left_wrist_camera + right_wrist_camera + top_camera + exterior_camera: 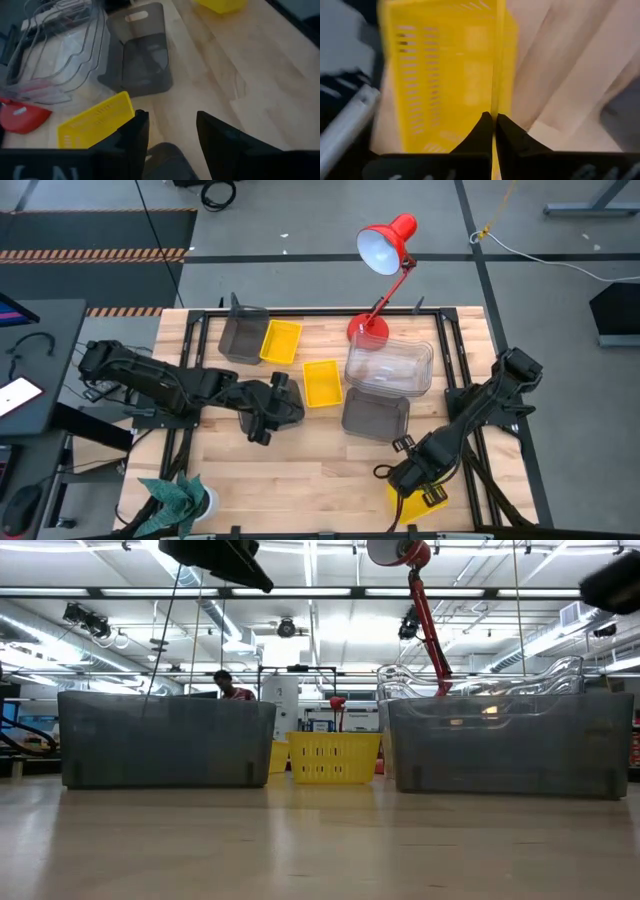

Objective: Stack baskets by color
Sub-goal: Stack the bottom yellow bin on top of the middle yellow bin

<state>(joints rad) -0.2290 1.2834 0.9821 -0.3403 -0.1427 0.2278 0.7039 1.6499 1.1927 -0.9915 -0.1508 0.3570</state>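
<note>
Wooden bench [300,460] under a red lamp [385,242]. At its near right corner, the right gripper [494,118] is pinched on the rim of a yellow basket [445,75]. The left gripper [170,130] hovers mid-bench, fingers apart and empty, beside another yellow tub [321,382], grey tubs [375,416] and clear tubs [390,365].
</note>
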